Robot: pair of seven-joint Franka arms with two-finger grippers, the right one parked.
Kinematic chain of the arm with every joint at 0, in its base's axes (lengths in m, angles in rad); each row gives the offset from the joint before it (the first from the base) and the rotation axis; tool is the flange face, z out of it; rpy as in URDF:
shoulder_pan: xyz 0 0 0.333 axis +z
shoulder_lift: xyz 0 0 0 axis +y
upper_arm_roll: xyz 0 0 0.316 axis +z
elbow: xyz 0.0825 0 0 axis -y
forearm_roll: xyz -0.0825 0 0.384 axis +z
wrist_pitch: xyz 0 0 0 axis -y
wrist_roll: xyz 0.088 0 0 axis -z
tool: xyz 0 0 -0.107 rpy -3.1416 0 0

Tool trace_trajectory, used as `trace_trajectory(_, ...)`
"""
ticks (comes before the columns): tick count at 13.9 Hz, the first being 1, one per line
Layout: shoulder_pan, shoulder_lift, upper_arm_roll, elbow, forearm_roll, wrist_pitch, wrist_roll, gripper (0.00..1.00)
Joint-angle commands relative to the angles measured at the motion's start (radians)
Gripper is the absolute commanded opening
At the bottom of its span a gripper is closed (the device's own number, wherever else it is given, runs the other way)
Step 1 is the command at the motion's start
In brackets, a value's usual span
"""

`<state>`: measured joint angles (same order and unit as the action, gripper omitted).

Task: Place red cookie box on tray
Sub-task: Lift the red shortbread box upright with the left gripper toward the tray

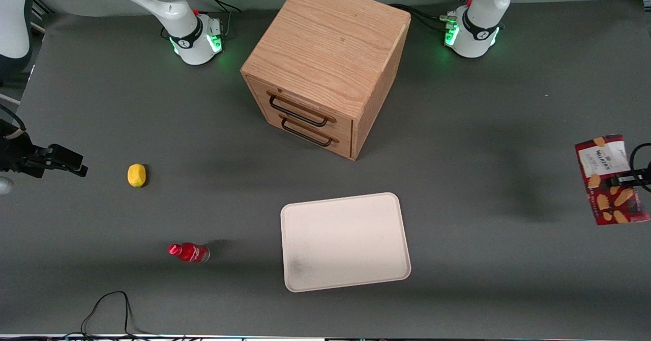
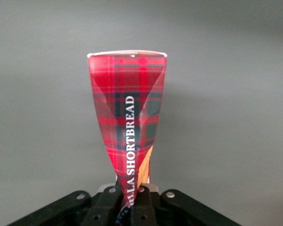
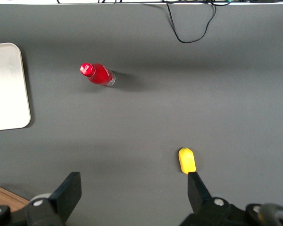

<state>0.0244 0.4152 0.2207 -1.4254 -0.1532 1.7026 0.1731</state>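
The red cookie box (image 1: 608, 164) is a flat dark-red carton with a white label and tan cookie pictures. It hangs above the table at the working arm's end, casting a shadow on the cloth. My left gripper (image 1: 622, 180) is shut on its edge. In the left wrist view the tartan narrow side of the box (image 2: 127, 113) rises from between the closed fingers of the gripper (image 2: 132, 197). The cream-white tray (image 1: 346, 229) lies flat near the table's middle, nothing on it, well away from the box toward the parked arm's end; its corner also shows as the tray (image 3: 7, 84).
A wooden two-drawer cabinet (image 1: 325, 66) stands farther from the front camera than the tray. A small red bottle (image 1: 189, 252) and a yellow lemon (image 1: 136, 174) lie toward the parked arm's end. A black cable (image 1: 109, 305) loops at the near edge.
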Motion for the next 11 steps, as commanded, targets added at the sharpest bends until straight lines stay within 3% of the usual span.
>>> trace_trajectory(1, -0.102, -0.024, -0.072, 0.069, 0.009, -0.064, -0.166, 0.00)
trace_trajectory(5, -0.245, 0.089, -0.234, 0.231, 0.050, -0.026, -0.459, 0.00)
trace_trajectory(9, -0.348, 0.242, -0.247, 0.281, 0.053, 0.167, -0.468, 0.00)
trace_trajectory(11, -0.386, 0.310, -0.248, 0.281, 0.104, 0.247, -0.498, 0.00)
